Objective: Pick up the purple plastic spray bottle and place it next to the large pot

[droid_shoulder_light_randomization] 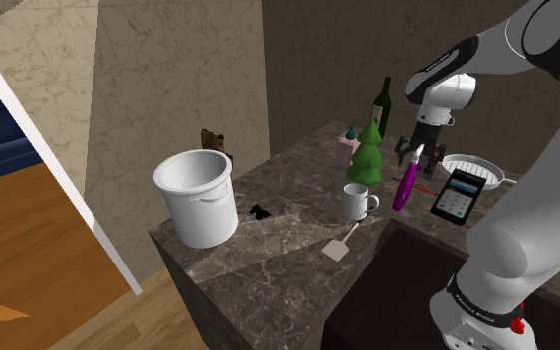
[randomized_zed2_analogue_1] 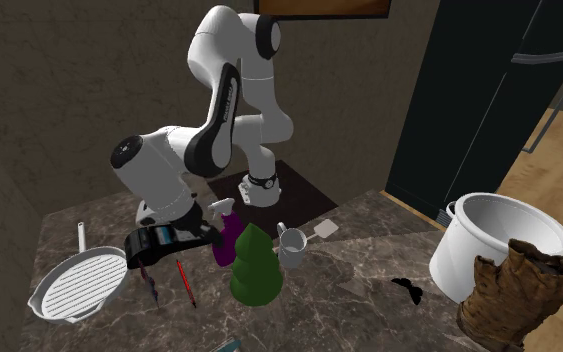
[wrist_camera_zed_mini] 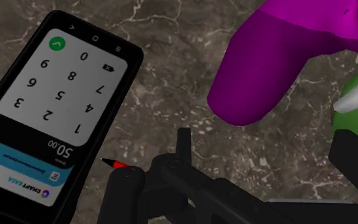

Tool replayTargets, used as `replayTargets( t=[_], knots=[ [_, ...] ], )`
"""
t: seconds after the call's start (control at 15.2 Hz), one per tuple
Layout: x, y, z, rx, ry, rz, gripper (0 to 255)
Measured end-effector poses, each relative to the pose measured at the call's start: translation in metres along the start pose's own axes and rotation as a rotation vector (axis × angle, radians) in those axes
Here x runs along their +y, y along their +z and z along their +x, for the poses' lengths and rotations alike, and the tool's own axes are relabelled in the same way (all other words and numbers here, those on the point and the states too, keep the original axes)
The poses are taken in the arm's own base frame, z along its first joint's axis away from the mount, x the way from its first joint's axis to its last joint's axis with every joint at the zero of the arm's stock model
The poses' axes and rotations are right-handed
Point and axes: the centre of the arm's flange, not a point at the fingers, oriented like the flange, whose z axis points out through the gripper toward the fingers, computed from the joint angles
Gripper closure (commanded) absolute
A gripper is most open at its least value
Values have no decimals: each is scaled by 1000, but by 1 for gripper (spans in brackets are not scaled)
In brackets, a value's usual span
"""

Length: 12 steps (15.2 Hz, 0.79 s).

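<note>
The purple spray bottle (droid_shoulder_light_randomization: 404, 186) stands on the dark marble counter (droid_shoulder_light_randomization: 287, 234), leaning a little, between a white mug and a phone. Its pale trigger head is at the top. My black gripper (droid_shoulder_light_randomization: 413, 149) hangs right at the bottle's head, open and holding nothing. In the wrist view the purple body (wrist_camera_zed_mini: 279, 57) lies beyond the fingertips (wrist_camera_zed_mini: 355, 162), not between them; the gripper (wrist_camera_zed_mini: 240, 179) is over bare counter. The large white pot (droid_shoulder_light_randomization: 196, 194) stands at the counter's far end, toward the shoulder view's left. From the second exterior view the bottle (randomized_zed2_analogue_1: 224, 240) and the pot (randomized_zed2_analogue_1: 489, 245) are well apart.
Around the bottle are a green tree-shaped figure (droid_shoulder_light_randomization: 369, 154), a white mug (droid_shoulder_light_randomization: 359, 202), a phone (droid_shoulder_light_randomization: 457, 196), a red pen (wrist_camera_zed_mini: 114, 164) and a white ribbed pan (droid_shoulder_light_randomization: 471, 167). A wine bottle (droid_shoulder_light_randomization: 382, 104) stands behind. A spatula (droid_shoulder_light_randomization: 342, 244) and a small black item (droid_shoulder_light_randomization: 260, 211) lie nearer the pot.
</note>
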Motion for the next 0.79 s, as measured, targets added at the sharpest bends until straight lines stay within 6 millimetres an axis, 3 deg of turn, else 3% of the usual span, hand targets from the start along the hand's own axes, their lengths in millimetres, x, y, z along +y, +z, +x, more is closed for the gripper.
replayTargets(
  t=[0.4, 0.79],
  knots=[
    [3, 31, 2, -2, 6, 0, 0],
    [2, 34, 1, -1, 6, 1, 0]
  ],
)
